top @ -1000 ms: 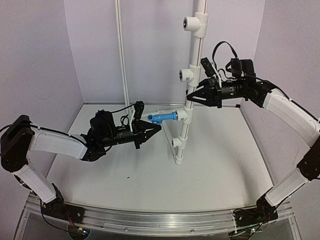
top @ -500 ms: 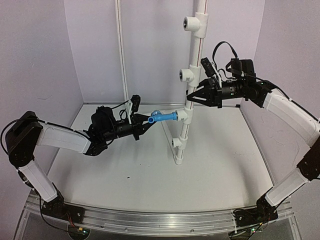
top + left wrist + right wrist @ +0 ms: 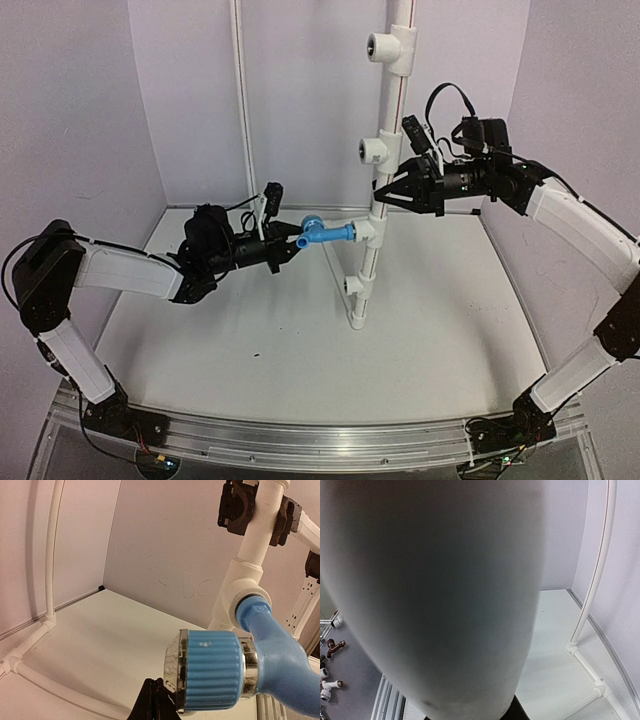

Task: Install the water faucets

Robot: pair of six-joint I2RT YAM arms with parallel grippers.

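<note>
Left gripper (image 3: 293, 246) outstretched against faucet (image 3: 330, 233) knob

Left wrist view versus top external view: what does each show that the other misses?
Only the left wrist view shows the blue faucet's ribbed knob and silvery collar up close, its far end in a tee fitting, and the left end effector closed just below the knob. Only the top external view shows both whole arms, two upper tee fittings and the upright pipe standing on the table. Both show the faucet, the pipe and the right end effector clamped around that pipe.
</note>
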